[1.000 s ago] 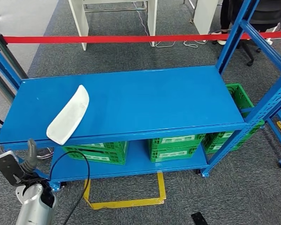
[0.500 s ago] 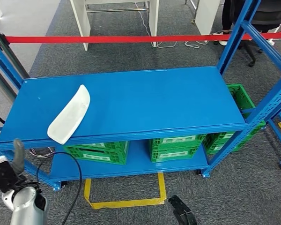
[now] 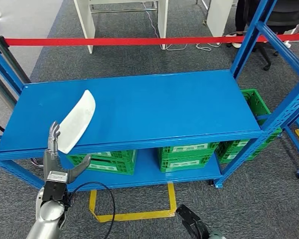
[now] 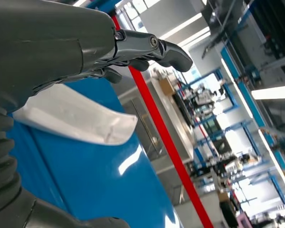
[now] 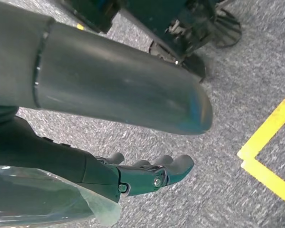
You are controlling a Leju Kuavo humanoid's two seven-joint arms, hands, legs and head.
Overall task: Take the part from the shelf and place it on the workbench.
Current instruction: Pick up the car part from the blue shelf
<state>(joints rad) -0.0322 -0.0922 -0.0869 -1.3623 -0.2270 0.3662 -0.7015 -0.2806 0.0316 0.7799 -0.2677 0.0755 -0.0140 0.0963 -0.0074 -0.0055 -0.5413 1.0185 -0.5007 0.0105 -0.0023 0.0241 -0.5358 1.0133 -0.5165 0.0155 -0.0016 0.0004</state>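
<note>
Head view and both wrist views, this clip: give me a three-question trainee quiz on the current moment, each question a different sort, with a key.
1. True or false: the left hand already grips the white part.
2. The white part lies on: A) the top shelf, B) a green crate, C) the floor.
3. What does the right hand hold?

Key: 1. False; it is open, fingers spread, at the shelf's front edge by the part. 2. A. 3. Nothing; it hangs above grey carpet.

your left hand (image 4: 98, 52) hovers open, fingers extended over the white part (image 4: 76, 121) lying on the blue shelf (image 4: 109, 190).
</note>
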